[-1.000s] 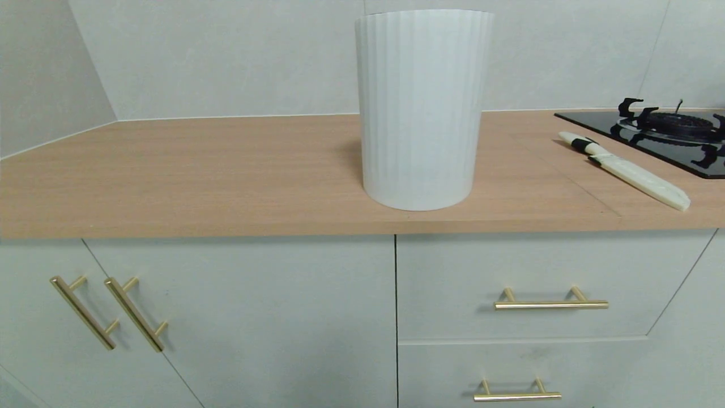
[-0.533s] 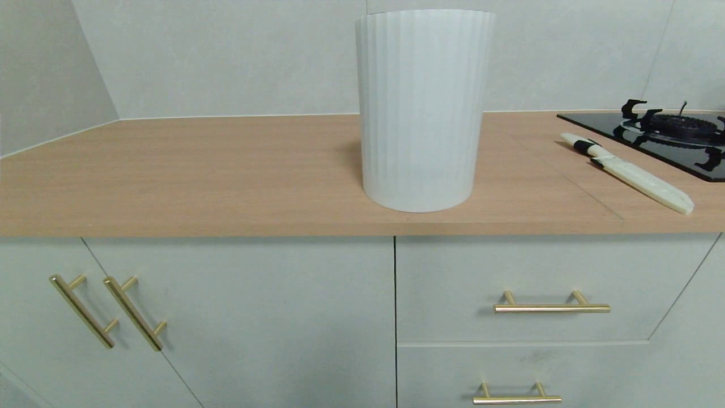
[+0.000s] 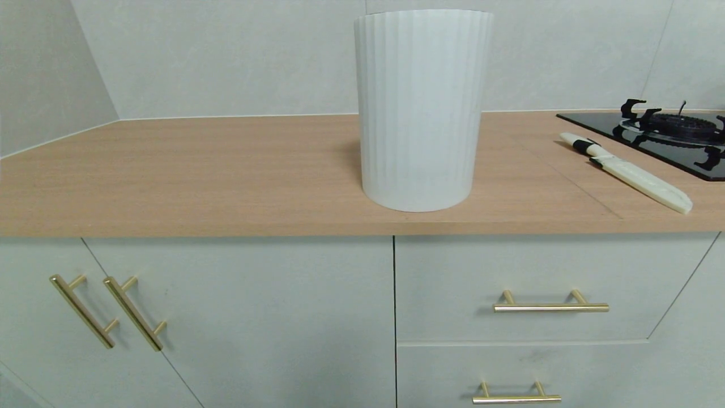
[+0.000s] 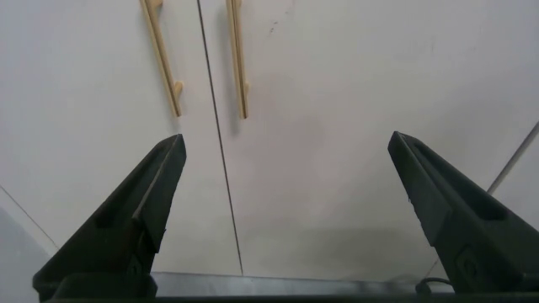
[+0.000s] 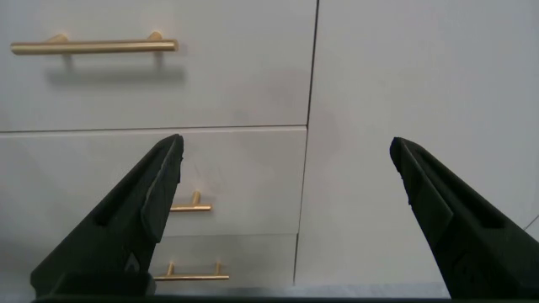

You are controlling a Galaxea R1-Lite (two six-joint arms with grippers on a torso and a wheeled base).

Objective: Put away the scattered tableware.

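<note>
In the head view, a knife (image 3: 628,173) lay on the worktop (image 3: 198,170) beside the stove (image 3: 668,133), well apart from a tall white ribbed container (image 3: 419,113) standing near the front edge.

In the left wrist view, the left claw (image 4: 286,141) was released, facing cupboard doors (image 4: 354,118).

In the right wrist view, the right claw (image 5: 286,143) was released, facing drawers (image 5: 126,93).

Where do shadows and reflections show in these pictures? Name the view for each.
Head view: the white ribbed container casts a shadow to its left on the countertop; the black hob mirrors its burner grate. Right wrist view: the gold drawer handle throws a faint shadow on the drawer front.
</note>
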